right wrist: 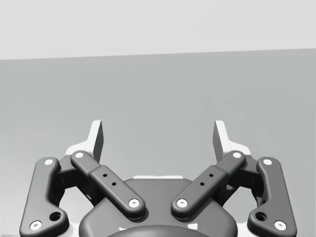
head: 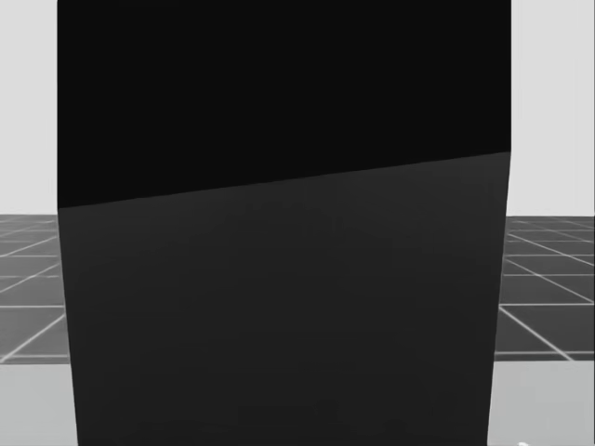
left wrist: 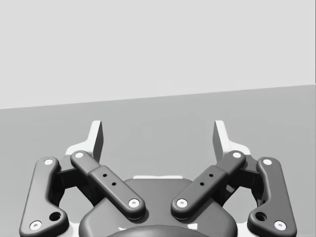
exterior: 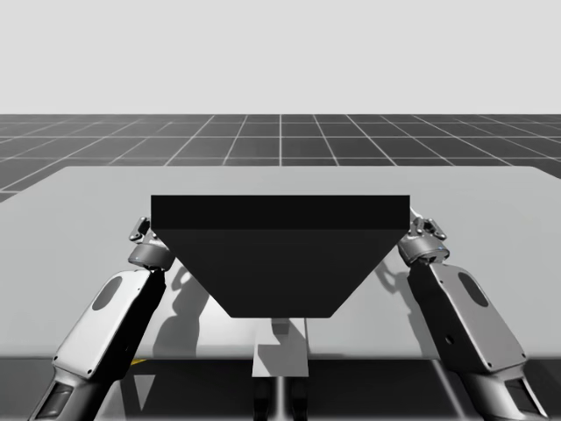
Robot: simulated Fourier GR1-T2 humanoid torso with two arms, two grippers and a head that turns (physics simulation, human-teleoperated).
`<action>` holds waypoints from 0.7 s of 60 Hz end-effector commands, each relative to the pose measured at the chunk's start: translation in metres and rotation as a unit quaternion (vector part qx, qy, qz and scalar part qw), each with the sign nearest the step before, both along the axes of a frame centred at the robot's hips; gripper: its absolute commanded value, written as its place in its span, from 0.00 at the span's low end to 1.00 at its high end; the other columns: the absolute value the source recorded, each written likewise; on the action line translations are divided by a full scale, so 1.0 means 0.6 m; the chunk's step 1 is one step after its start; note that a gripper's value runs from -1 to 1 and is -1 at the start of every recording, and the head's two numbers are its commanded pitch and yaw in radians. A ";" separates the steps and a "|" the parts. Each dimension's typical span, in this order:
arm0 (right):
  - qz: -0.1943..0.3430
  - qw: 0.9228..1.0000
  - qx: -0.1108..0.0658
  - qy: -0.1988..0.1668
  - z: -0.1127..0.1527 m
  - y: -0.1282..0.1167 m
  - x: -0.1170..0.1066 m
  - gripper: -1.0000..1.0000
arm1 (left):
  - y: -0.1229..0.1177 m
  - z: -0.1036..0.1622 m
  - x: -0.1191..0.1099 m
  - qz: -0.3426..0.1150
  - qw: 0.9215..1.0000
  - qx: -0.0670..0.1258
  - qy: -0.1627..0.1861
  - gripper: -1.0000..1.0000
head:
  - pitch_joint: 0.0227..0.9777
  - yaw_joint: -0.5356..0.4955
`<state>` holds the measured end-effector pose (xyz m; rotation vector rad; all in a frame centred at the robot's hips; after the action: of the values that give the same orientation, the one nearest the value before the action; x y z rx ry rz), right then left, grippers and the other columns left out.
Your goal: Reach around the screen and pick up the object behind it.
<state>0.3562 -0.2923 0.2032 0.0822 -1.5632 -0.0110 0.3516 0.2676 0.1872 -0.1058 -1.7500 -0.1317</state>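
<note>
Behind the screen (exterior: pixel 280 254) — view blocked | left hand (left wrist: pixel 158 136), right hand (right wrist: pixel 158 136) — wide open, empty

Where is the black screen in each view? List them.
High view: screen in the middle of the table.
Head view: screen across the middle.
Left wrist view: table ahead of open left claw.
Right wrist view: table ahead of open right claw.
Shared landmark: the table.

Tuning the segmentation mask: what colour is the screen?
Black, plain and unpatterned; the screen shows best in the high view.
</note>
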 end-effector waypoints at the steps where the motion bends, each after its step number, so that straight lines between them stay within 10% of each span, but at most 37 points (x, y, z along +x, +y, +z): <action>1: 0.022 1.000 -0.003 0.006 0.000 0.003 -0.006 0.00 | 0.000 -0.001 0.001 -0.003 1.000 0.001 0.003 0.00 | 0.15 0.50; 21: 0.208 0.978 0.011 0.003 0.015 0.008 -0.030 0.00 | 0.005 0.023 -0.025 -0.121 0.992 0.014 0.033 0.00 | 0.15 0.50; 42: 0.338 0.941 0.026 0.008 0.026 0.012 -0.075 0.00 | -0.001 0.033 -0.076 -0.280 0.957 0.053 0.059 0.00 | 0.16 0.49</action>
<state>0.3265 -0.2922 0.2164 0.5589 -1.4806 0.4182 0.3208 0.2741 0.2081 -0.4331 -1.6006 -0.5224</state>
